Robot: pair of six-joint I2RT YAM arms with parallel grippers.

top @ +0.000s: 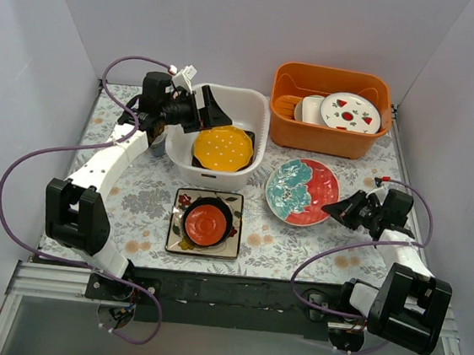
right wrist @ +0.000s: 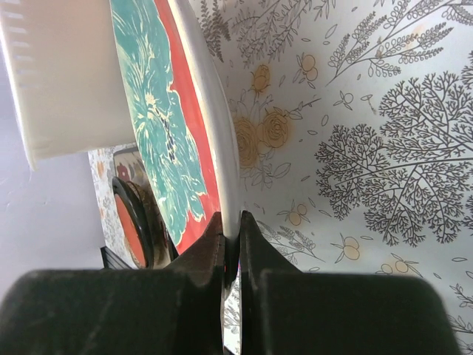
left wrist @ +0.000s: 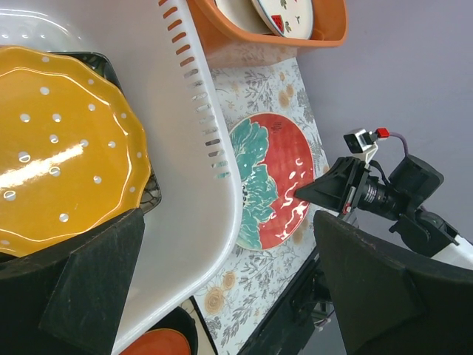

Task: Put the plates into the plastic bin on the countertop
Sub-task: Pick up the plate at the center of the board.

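The white plastic bin (top: 258, 137) holds the yellow round plate (top: 222, 147), which lies on the black square plate (top: 248, 135). My left gripper (top: 203, 113) hangs open and empty over the bin's left side; its wrist view shows the yellow plate (left wrist: 59, 155) and the bin rim (left wrist: 211, 133). My right gripper (top: 335, 210) is shut on the right rim of the teal-and-red plate (top: 302, 190), seen edge-on in the right wrist view (right wrist: 162, 126). The small red plate (top: 206, 223) sits on a dark round plate (top: 228, 213) on the white square flowered plate (top: 181, 241).
An orange tub (top: 327, 128) at the back right holds a white round plate with red fruit marks (top: 350, 111) and other white dishes. The leaf-printed countertop (top: 281, 241) has a black front edge (top: 233, 292). Grey walls close in on three sides.
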